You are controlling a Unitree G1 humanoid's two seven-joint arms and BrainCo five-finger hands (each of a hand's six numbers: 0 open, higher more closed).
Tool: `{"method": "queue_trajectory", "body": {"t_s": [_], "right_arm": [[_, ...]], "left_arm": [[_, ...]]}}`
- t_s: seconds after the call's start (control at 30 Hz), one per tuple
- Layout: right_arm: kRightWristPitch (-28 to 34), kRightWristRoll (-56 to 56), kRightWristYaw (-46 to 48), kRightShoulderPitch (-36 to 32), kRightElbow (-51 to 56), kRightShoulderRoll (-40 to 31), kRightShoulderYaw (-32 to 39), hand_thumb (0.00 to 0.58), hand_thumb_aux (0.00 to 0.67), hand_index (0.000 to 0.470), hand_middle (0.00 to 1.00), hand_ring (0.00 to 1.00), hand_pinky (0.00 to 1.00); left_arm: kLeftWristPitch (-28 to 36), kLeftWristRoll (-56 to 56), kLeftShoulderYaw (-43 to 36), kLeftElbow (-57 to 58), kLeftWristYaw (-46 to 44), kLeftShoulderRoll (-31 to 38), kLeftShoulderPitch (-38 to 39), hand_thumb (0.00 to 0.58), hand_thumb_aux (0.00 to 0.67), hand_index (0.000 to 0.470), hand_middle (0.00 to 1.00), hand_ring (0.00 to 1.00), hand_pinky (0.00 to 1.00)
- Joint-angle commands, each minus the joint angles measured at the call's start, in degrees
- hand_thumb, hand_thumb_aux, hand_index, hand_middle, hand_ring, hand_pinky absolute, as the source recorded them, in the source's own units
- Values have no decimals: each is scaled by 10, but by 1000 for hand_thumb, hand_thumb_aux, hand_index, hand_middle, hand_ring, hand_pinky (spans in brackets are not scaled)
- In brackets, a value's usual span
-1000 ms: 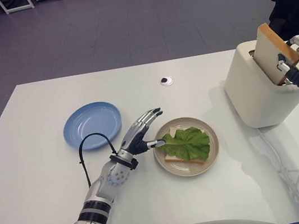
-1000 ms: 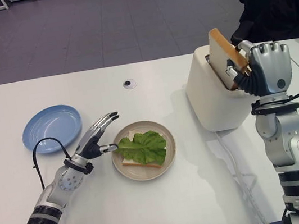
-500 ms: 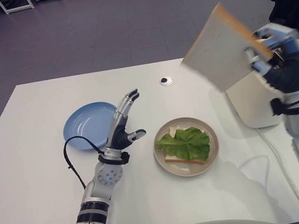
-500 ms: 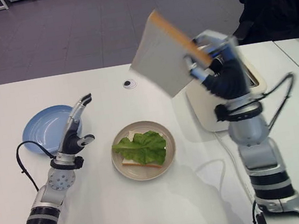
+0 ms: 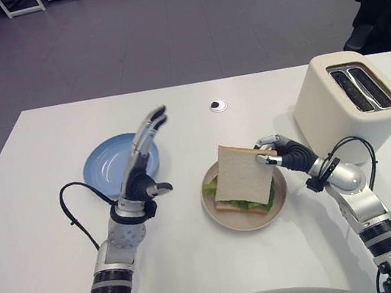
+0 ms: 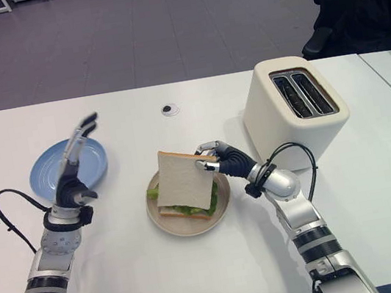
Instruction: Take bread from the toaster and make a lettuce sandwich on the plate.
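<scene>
Currently my right robot hand (image 5: 286, 154) grips the bread slice (image 5: 246, 174), tilted over the lettuce (image 5: 209, 187) on the tan plate (image 5: 246, 223); my left robot hand (image 5: 142, 162) hangs spread, holding nothing, above the bench (image 5: 38, 231).

The right hand (image 5: 282, 153) gripped a bread slice (image 5: 246, 174) by its top corner, tilted over the lettuce (image 5: 210, 187) on the beige plate (image 5: 246, 224). The toaster (image 5: 339, 116) stood at the plate's 2 o'clock. At 9 o'clock, the left hand (image 5: 141, 166) pointed upward, fingers straight, beside the blue plate (image 5: 102, 165).
</scene>
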Motion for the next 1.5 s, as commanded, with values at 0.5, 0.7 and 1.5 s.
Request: {"method": "queue_trajectory", "body": {"t_s": [0.5,0.7,1.5], "right_arm": [[-82,-142,-72,-32,103,25,12,511,439,308,337,337,337],[-155,-186,-243,-50,-3,11,-113,0,0,0,0,0,0],[-293,-110,142,223,-162,-156,127,580,670,470,1000,1000,1000]], "left_arm": [[53,155,-241,104,-222,64,-10,216,139,98,0,0,0],[57,100,-247,104,-240,83,5,387,284,199,0,0,0],[263,-303,-320,-158,-461,143,188,580,670,470,957,957,957]]}}
